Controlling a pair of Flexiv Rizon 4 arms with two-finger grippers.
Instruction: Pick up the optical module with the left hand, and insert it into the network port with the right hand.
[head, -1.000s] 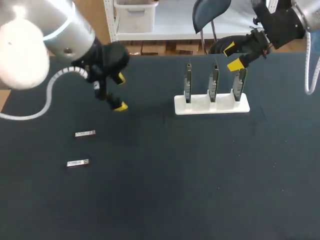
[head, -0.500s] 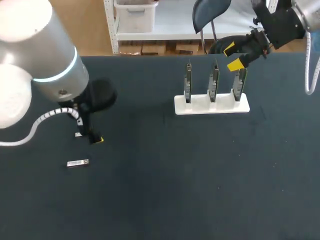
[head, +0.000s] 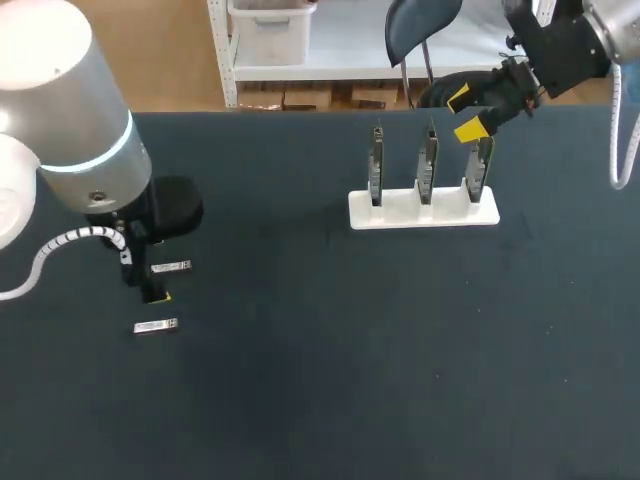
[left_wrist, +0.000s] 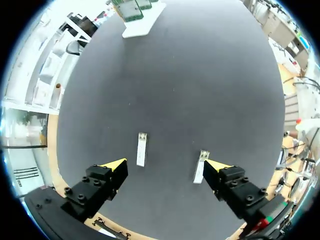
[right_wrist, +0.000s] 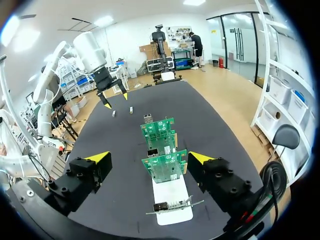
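Well away from the white rack (head: 400, 212), toward the left arm's side of the counter (head: 330, 380): one optical module (left_wrist: 142, 149) flat beneath and between the wide-spread, empty left jaws, second module (left_wrist: 201, 166) just beside one tip. Above the rack's circuit boards (head: 427, 160): right jaws, wide open, holding nothing.

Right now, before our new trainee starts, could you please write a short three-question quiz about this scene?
1. True or false: the left gripper is open and two optical modules lie loose on the table.
2. How many circuit boards stand in the white holder?
3. The right gripper is: A over the modules; B close to the rightmost board; C at the table's near edge.
Key: 1 true; 2 three; 3 B.
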